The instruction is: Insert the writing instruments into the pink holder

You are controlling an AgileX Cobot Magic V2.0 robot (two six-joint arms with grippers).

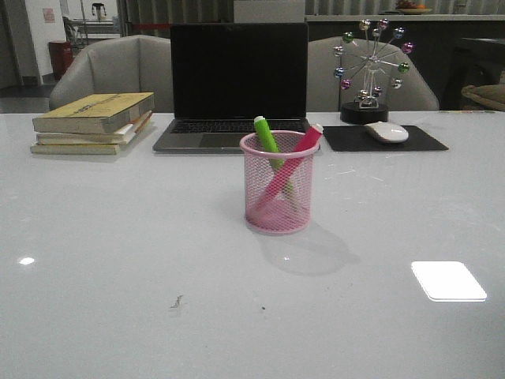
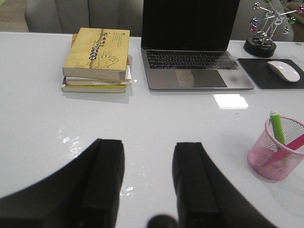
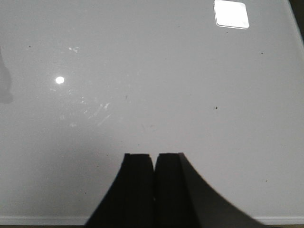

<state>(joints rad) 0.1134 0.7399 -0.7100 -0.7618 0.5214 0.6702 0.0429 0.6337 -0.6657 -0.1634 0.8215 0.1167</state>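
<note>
Markers both stand in pink holder (image 1: pixel 277 193): green marker (image 1: pixel 267 137) leaning toward 11 o'clock, pink marker (image 1: pixel 304 144) toward 1. Task looks complete. Left pincer (image 2: pixel 148 176) wide, empty; right pincer (image 3: pixel 154 178) closed, empty.

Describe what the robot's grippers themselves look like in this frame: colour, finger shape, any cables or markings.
Only the wrist views show them. The left gripper has two broad matte black fingers with flat, squared tips. The right gripper has the same black, blocky fingers, widening toward the wrist. No cables, labels or markings are visible; the arms are out of frame.
</note>
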